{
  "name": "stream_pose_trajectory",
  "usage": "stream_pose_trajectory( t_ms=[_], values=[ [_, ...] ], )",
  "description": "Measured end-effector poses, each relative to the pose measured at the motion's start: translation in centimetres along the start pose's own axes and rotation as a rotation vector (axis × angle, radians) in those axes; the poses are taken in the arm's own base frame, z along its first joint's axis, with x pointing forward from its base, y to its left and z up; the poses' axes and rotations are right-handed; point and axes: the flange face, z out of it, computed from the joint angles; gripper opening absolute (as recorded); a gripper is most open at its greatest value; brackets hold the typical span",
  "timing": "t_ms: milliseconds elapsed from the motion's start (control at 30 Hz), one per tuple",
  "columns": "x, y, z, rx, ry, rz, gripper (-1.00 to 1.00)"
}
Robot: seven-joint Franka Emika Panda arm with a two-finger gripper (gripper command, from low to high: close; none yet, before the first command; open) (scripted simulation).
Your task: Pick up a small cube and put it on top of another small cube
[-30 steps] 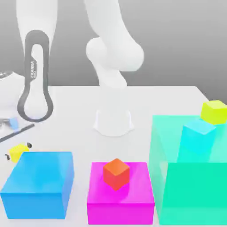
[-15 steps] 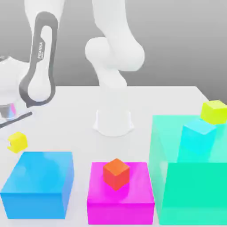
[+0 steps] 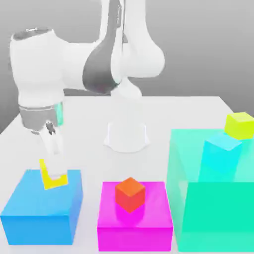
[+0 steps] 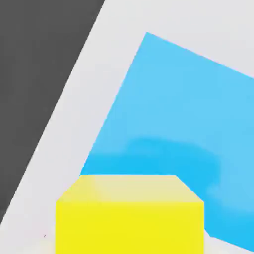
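Carrying the yellow cube (image 3: 51,179), I'm pinching it in the gripper (image 3: 51,174) above the blue block (image 3: 42,206) at the exterior view's left. Next I'm judging it needs travelling right toward the orange cube (image 3: 130,194), then lowering squarely.

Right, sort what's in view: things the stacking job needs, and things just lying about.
In the job:
- small yellow cube, held in the shut gripper
- orange cube, a likely target

Lying about:
- blue block
- magenta block
- green block
- cyan cube
- lime cube
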Motion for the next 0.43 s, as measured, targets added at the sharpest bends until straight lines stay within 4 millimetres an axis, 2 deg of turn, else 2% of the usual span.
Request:
stream_pose_trajectory(
  t_ms=[133,200,300,333,433],
  values=[
    [-8.7,1.2,-1.7,-0.038,0.009,-0.348,-1.0],
    [-10.2,1.7,-0.4,-0.045,0.013,-0.422,-1.0],
    [-10.6,2.1,3.3,-0.047,0.015,-0.444,-1.0],
    [-10.6,2.2,4.0,-0.047,0.014,-0.446,1.0],
    [-10.6,2.2,4.0,-0.047,0.014,-0.446,1.0]
  ],
)
